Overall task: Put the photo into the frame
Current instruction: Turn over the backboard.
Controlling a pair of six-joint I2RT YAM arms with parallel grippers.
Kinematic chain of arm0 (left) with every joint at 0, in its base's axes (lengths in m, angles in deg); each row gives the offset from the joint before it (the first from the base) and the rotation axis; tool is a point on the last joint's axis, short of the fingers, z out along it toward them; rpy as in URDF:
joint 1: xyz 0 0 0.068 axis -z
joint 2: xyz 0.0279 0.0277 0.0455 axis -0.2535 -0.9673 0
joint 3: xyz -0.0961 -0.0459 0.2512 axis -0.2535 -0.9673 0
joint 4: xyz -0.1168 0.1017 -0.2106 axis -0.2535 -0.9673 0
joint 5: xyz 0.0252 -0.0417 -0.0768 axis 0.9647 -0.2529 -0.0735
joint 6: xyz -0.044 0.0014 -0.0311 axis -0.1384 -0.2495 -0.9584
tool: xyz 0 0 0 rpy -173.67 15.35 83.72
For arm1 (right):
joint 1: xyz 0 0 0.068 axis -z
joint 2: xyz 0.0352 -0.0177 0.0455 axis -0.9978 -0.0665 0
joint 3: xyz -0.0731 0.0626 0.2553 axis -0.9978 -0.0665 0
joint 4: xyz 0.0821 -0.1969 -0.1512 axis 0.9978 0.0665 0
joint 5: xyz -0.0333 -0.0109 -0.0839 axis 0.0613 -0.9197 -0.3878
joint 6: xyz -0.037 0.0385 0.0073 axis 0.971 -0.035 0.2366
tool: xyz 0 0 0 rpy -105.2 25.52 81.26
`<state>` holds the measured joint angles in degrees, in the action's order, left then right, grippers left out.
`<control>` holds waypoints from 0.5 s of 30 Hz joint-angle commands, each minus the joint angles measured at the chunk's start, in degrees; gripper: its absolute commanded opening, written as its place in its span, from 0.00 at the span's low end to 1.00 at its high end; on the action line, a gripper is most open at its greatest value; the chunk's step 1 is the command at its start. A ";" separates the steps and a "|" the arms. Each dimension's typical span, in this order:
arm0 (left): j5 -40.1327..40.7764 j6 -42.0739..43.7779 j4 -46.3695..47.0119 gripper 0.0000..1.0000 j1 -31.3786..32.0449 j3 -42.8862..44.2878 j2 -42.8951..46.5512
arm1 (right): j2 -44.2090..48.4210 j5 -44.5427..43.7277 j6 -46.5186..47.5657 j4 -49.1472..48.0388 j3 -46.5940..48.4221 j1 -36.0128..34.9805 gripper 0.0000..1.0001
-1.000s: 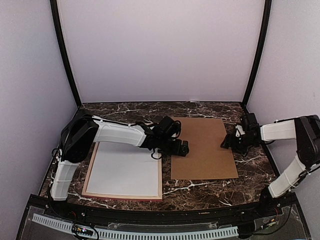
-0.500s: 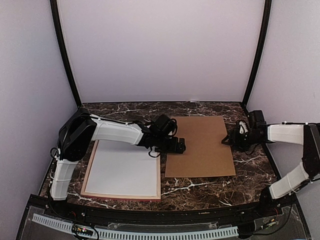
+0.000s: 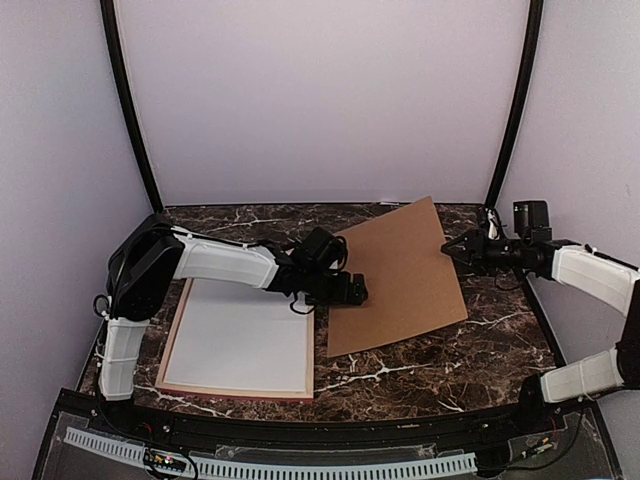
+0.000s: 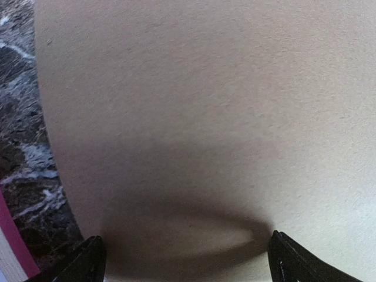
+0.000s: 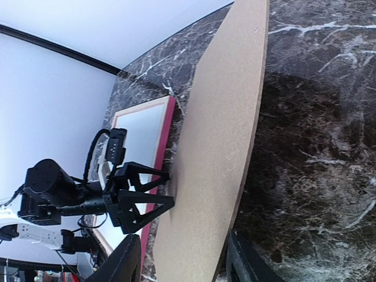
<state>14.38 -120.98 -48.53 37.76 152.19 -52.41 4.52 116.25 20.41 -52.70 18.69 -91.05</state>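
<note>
board is tilting, its right edge raised off the table and its left edge resting on the marble, so the hinge line is running from the near edge toward the far edge. right gripper is pinching that raised right edge near its middle. the right wrist view is showing the sheet passing between its fingers. left gripper is hanging spread wide at the board's left edge, released and grasping nothing.

frame is lying flat, back up, in the near left part of the table, just left of the board's low edge. a white sheet is sitting inside it. that is probably the photo lying face down, but no printed side is showing, so i cannot tell it from a mat. the frame's long axis is hard to judge from this slant.

likely next step: backing going over the frame. for that, the frame is lying to the left of both grippers, and the left one is much nearer. the right is well apart from it, across the board's full width.

counted: one frame, one white sheet, one board, two grippers.
</note>
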 commanded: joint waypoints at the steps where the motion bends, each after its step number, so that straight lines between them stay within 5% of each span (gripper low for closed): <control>1: -8.79 -0.39 2.74 0.99 2.80 -1.15 1.77 | 2.35 14.94 -5.02 -5.70 0.90 -3.46 0.49; 15: -10.14 -1.22 4.23 0.99 2.78 -2.74 5.90 | 3.51 11.23 -9.86 -7.31 7.30 -12.17 0.48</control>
<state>7.88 -122.38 -44.70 38.35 151.45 -47.91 7.30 121.00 13.07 -56.63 22.60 -97.80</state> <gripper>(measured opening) 0.990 0.481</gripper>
